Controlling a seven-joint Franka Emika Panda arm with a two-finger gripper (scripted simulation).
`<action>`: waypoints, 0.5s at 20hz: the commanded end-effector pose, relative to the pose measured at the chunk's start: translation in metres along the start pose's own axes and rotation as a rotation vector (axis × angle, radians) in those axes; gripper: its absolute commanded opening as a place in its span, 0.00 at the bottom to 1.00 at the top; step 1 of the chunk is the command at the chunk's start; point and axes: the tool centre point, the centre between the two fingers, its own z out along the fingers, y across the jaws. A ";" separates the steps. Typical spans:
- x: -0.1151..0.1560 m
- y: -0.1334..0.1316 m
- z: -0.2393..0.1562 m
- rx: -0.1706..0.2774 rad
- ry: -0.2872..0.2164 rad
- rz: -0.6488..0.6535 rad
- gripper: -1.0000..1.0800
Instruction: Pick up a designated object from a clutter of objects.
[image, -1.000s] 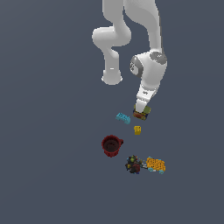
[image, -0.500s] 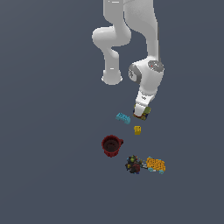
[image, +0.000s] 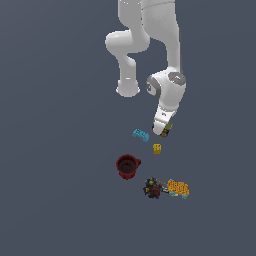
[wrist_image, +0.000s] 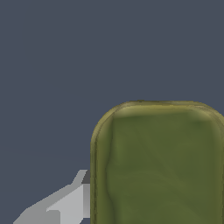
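The designated can shows in the wrist view as a rounded olive-green top (wrist_image: 157, 166) that fills much of the picture. In the exterior view only a small olive and dark part of the can (image: 168, 128) shows beside my hand. My gripper (image: 162, 130) is down at the can. One grey finger (wrist_image: 65, 203) lies right against the can's side; the other finger is hidden. The rest of the clutter lies apart from the can: cyan brick (image: 140, 134), tiny yellow block (image: 157, 148), dark red mug (image: 127, 166).
A dark multicoloured lump (image: 153, 188) and an orange-yellow studded brick (image: 178, 188) lie together nearest the exterior camera. The arm's white base (image: 128, 89) stands behind the clutter. The floor is plain dark grey.
The arm's wrist has come down towards the can and slightly to the exterior view's left. The can and the other items have not moved.
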 end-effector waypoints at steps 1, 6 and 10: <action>0.000 0.000 0.001 0.001 0.000 0.000 0.00; 0.000 0.000 0.001 0.001 0.000 0.000 0.00; 0.000 0.001 -0.002 0.000 0.000 0.000 0.00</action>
